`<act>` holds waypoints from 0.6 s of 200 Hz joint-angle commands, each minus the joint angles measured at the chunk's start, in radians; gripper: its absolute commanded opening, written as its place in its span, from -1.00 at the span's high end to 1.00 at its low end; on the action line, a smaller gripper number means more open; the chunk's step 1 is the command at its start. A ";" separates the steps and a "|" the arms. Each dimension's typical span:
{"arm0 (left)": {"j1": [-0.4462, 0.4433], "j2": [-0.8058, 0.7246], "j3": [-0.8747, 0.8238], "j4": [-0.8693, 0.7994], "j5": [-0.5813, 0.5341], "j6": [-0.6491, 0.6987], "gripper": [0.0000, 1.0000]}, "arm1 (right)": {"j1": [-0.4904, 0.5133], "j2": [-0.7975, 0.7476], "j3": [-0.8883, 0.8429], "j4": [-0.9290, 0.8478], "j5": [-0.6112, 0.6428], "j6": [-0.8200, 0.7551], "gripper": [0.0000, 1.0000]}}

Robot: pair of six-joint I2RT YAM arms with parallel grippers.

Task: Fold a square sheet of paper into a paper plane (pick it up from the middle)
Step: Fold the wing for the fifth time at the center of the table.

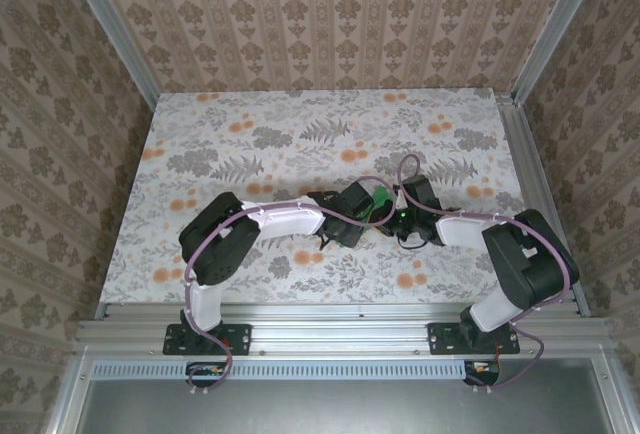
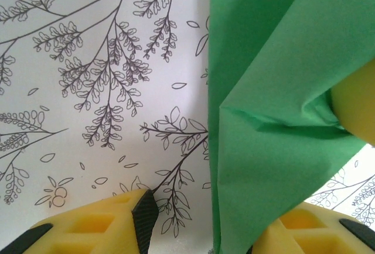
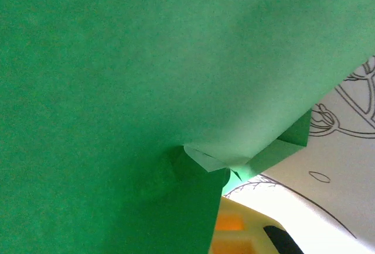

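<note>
Our two arms meet over the middle of the grey-and-orange floral tabletop (image 1: 300, 139). Our left gripper (image 2: 211, 227) is partly open. Its yellow fingers (image 2: 99, 227) stand apart, and the thin, matte, bright-green sheet of paper (image 2: 275, 90) runs down between them. It lies against the right-hand finger, and we see no pinch. The sheet stands up off the tabletop, creased along a fold. Our right gripper (image 1: 398, 212) is closed on its right side, where wrinkles gather at a yellow pad (image 2: 354, 102).
</note>
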 commanded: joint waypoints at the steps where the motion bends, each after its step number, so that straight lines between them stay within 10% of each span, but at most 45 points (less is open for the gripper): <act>1: 0.025 0.062 -0.060 -0.045 -0.112 0.046 0.10 | -0.009 0.020 0.012 -0.059 0.033 -0.040 1.00; 120: 0.007 0.060 -0.070 -0.034 -0.117 0.106 0.10 | -0.029 0.071 0.040 -0.130 0.068 -0.113 1.00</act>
